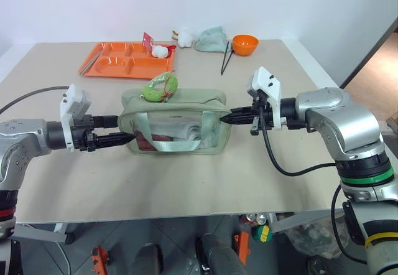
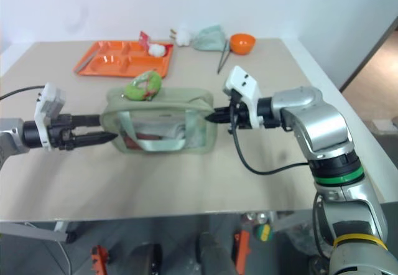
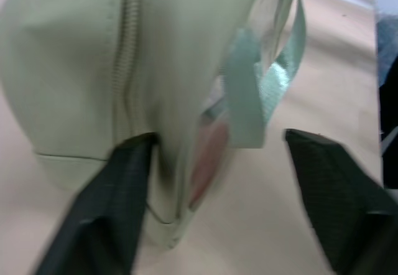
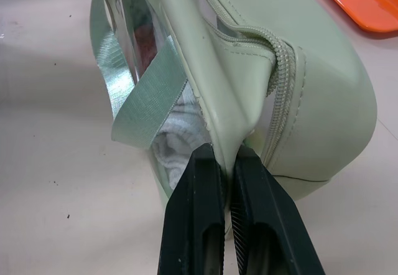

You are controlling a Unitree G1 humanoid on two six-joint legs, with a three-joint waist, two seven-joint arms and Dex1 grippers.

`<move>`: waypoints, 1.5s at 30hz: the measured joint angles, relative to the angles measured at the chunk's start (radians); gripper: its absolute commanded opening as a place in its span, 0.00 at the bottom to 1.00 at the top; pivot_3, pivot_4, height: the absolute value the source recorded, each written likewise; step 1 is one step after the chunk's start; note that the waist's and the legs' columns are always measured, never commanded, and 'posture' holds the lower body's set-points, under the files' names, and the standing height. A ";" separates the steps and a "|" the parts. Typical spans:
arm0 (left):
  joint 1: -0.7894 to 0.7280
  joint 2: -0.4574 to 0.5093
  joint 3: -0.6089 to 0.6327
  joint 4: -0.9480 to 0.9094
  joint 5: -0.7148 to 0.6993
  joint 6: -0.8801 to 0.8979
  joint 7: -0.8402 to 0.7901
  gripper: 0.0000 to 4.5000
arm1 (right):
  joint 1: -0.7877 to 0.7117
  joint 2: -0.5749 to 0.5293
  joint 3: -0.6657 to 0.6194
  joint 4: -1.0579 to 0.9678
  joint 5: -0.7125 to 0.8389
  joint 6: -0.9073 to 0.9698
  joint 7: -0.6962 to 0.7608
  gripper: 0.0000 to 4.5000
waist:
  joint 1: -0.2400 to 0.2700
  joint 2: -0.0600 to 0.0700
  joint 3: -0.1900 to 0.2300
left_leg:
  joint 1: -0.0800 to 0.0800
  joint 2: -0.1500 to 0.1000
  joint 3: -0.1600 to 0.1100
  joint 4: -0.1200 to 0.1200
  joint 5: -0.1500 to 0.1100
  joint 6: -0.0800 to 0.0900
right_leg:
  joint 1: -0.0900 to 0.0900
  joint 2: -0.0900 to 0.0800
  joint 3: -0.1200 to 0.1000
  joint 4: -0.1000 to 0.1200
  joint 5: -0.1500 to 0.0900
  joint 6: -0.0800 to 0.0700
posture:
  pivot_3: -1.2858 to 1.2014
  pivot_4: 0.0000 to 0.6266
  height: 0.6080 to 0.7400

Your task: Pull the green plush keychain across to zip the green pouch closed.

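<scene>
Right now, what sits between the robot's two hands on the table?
The green pouch, with the green plush keychain resting on top. In the left eye view, the left hand is at one end and the right hand pinches the other.

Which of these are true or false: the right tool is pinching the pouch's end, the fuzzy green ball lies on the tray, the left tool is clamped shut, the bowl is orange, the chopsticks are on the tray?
1. The right tool is shut on the end of the green pouch. True.
2. The green plush keychain lies on the orange tray. False: it sits on top of the pouch.
3. The left tool is clamped shut. False: its fingers stand apart around the pouch's other end.
4. The bowl is orange. True.
5. The black chopsticks lie on the tray. False: they lie on the table beside the bowl.
</scene>
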 measured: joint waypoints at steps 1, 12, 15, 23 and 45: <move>-0.008 -0.008 -0.008 0.008 0.010 -0.011 0.006 0.40 | 0.000 -0.002 0.000 0.000 0.000 0.002 0.000 0.00 | 0.000 0.000 0.000 | 0.000 0.000 0.000 0.000 0.000 0.000 | 0.000 0.000 0.000 0.000 0.000 0.000 | 0.52 0.24 1.00; -0.039 -0.029 -0.019 0.033 0.030 -0.015 0.032 0.02 | 0.001 -0.010 0.000 -0.002 0.002 0.014 -0.002 0.00 | 0.001 0.000 0.000 | 0.000 -0.001 0.000 0.000 0.000 0.000 | 0.000 -0.001 0.000 0.000 0.000 0.000 | 0.52 0.24 1.00; -0.039 -0.047 -0.017 0.025 0.030 -0.012 0.059 0.01 | 0.005 -0.013 -0.002 -0.005 0.004 0.018 -0.006 0.08 | 0.003 0.000 0.000 | 0.000 -0.001 0.000 0.000 0.000 0.000 | 0.001 -0.001 0.000 0.000 0.000 0.001 | 0.52 0.24 1.00; -0.019 -0.105 -0.015 -0.049 0.027 -0.008 0.138 0.00 | 0.036 -0.027 -0.039 -0.047 0.057 0.065 -0.020 0.68 | 0.013 0.000 0.000 | -0.001 -0.004 0.000 0.001 0.000 0.000 | 0.001 -0.005 0.000 -0.001 0.000 0.003 | 0.52 0.24 1.00; 0.008 -0.148 -0.016 -0.100 0.009 -0.010 0.181 0.00 | -0.444 0.189 -0.107 0.476 0.061 0.153 -0.160 0.99 | 0.031 0.000 0.000 | -0.002 -0.005 0.002 0.001 0.001 0.002 | 0.001 -0.006 0.001 -0.002 0.002 0.005 | 0.52 0.24 1.00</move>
